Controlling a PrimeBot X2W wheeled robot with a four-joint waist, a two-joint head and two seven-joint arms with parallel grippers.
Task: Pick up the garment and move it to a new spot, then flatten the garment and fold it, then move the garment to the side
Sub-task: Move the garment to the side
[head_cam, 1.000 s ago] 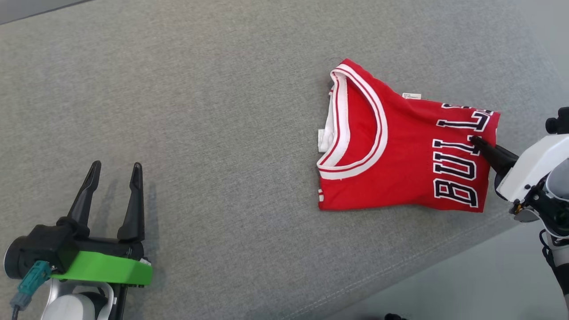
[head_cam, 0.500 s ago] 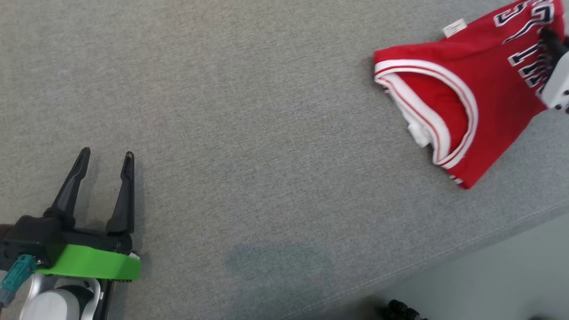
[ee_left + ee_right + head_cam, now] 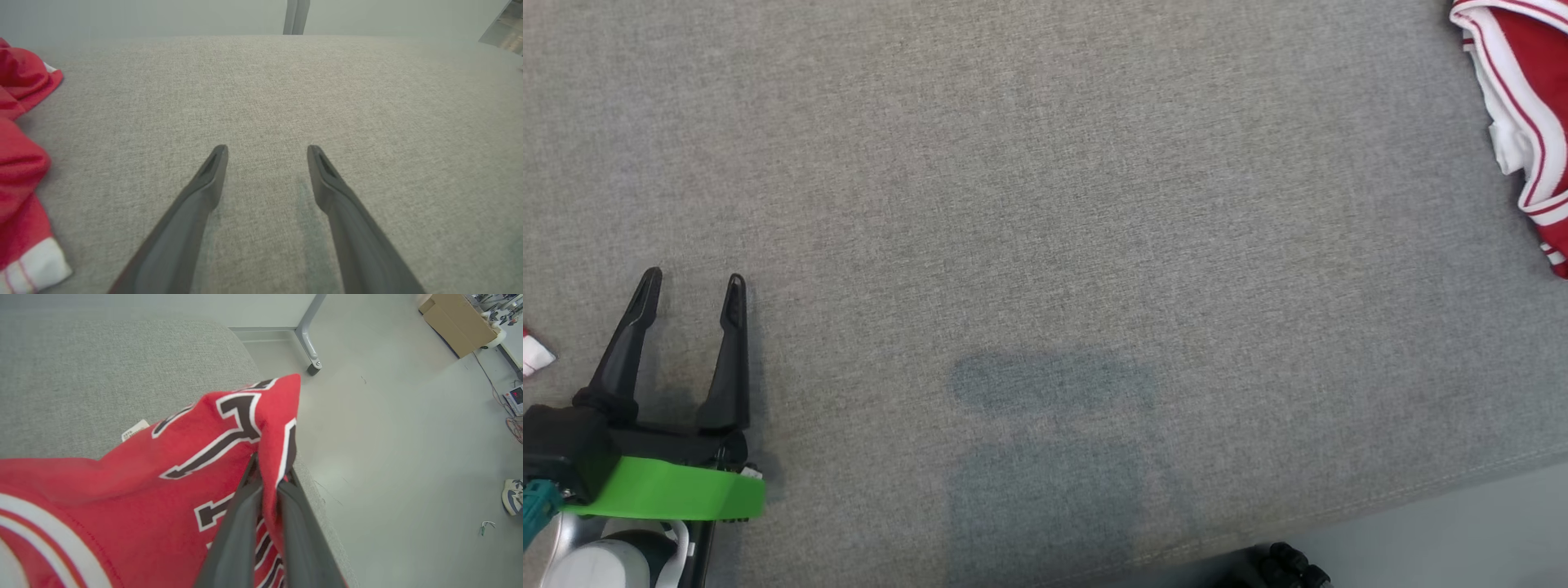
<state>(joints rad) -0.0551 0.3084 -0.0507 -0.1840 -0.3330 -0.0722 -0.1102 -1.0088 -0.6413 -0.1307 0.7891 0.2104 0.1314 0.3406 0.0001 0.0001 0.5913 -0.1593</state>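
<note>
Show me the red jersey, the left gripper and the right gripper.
red jersey (image 3: 135, 506), right wrist view, plain red cloth.
left gripper (image 3: 693, 279), head view, between open fingertips.
right gripper (image 3: 271, 469), right wrist view, between fingertips pinching cloth.

The red garment (image 3: 122, 490) carries large black block letters (image 3: 239, 416) edged in white, seen in the right wrist view. The cloth is bunched and folded there, so only broken strokes show. One stroke looks like an "L", and no whole word can be read. A small white tag (image 3: 135, 430) at the garment's edge has print too small to make out. On the floor at the far right, a small device (image 3: 515, 394) shows red lit digits, too blurred to read.
</note>
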